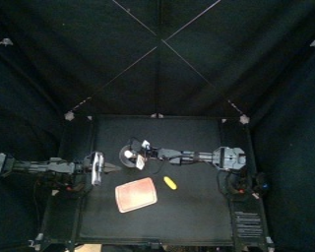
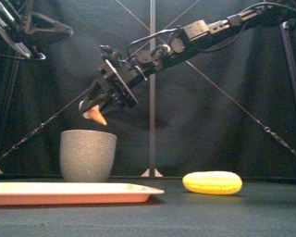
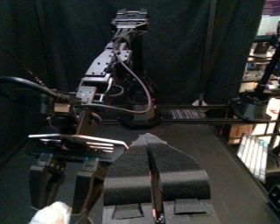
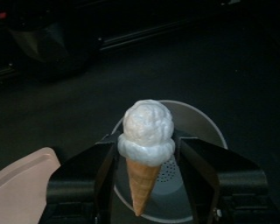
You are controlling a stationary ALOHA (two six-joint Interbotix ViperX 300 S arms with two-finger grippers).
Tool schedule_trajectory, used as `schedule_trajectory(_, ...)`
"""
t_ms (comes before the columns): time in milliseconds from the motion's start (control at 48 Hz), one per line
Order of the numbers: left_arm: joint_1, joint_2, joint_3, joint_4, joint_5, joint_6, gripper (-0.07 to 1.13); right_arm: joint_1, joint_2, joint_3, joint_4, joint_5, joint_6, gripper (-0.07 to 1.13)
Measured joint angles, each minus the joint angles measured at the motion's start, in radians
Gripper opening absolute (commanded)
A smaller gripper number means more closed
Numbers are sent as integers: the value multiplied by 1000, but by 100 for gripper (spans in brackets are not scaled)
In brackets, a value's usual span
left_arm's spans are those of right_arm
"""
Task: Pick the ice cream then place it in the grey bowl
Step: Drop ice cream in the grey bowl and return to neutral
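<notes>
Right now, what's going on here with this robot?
The right fingers grip the ice cream by its white scoop, just above the mouth of the grey cup. It has not been let go yet. The left arm rests at the table's left side. A pink tray and a yellow toy food lie on the table nearby.

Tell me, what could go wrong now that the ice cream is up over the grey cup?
1. The ice cream hangs in the right gripper above the cup. If it is let go off-centre, it might hit the rim and fall onto the tray.
2. If the gripper goes lower, its jaws could bump the cup and tip it over.
</notes>
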Motion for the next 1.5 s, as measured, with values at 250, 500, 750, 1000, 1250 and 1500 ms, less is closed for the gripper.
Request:
schedule_trajectory(250,0,0,0,0,0,0,-3,-5,21,-40,-18,67,3,104)
schedule_trajectory(500,0,0,0,0,0,-2,-3,-34,-58,28,-46,67,3,104)
schedule_trajectory(750,0,0,2,0,-2,-2,-3,-40,-307,236,-21,-25,3,104)
schedule_trajectory(1000,0,0,3,0,0,0,-3,15,-560,535,15,-302,2,104)
schedule_trajectory(1250,0,-2,5,0,0,-2,-3,156,-798,781,8,-442,-6,104)
schedule_trajectory(1500,0,-2,8,0,0,-2,-3,235,-1057,973,-2,-465,-3,104)
